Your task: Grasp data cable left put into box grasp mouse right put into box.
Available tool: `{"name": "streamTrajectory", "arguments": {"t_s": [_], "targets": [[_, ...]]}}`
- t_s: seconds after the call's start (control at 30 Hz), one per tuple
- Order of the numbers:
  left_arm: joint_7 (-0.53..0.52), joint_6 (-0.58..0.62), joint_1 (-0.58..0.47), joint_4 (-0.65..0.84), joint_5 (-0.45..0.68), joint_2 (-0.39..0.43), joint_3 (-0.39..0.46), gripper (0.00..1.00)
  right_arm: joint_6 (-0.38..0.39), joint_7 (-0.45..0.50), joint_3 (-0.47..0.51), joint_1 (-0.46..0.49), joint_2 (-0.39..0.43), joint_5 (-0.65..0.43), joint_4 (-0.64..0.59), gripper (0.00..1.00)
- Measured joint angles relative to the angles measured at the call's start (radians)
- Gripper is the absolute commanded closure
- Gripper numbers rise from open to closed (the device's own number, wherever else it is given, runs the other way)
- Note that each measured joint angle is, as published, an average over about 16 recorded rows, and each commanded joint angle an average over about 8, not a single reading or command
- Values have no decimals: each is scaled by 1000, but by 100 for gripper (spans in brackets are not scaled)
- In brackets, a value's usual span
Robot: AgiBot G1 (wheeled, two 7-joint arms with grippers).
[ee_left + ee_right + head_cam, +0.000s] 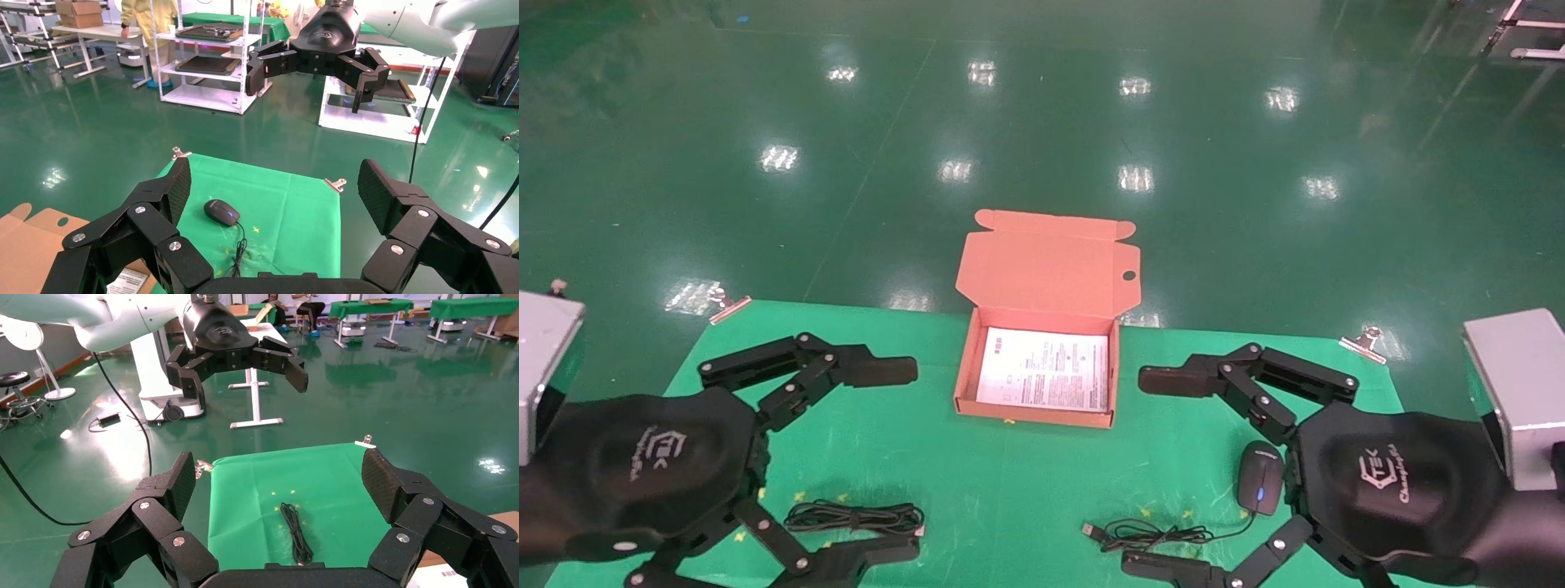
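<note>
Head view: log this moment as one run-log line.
left gripper open, above data cable | right gripper open, high above table | box open, holds only printed sheet | nothing grasped

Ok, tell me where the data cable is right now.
In the head view the data cable lies bundled on the green mat, on the robot's left near the front edge, between the open left gripper's fingers and left of the box.

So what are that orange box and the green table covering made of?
The box looks like matte orange-brown cardboard: thin folded walls and a tabbed lid with a punched hole. The table covering seems to be green cloth, held by metal clips at its corners, though thin matte sheeting is possible.
</note>
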Motion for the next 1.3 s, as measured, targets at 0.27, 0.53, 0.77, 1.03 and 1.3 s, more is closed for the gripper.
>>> {"name": "streamTrajectory", "arguments": {"t_s": [0.27,0.53,0.77,1.03,1.3], "targets": [[0,0,0,0,0,0,0,0,0,0,0,0,0,0,0,0],[1,-1,-2,0,3,1,1,0,0,0,0,0,0,0,0,0],[-9,5,-25,-1,29,10,18,0,-3,-15,-3,9,5,-22,7,0],[-63,28,-119,-10,158,34,91,0,-18,-105,-34,74,11,-163,37,0],[-127,58,-260,-17,396,81,228,0,-36,-294,-123,197,-13,-434,67,0]]}}
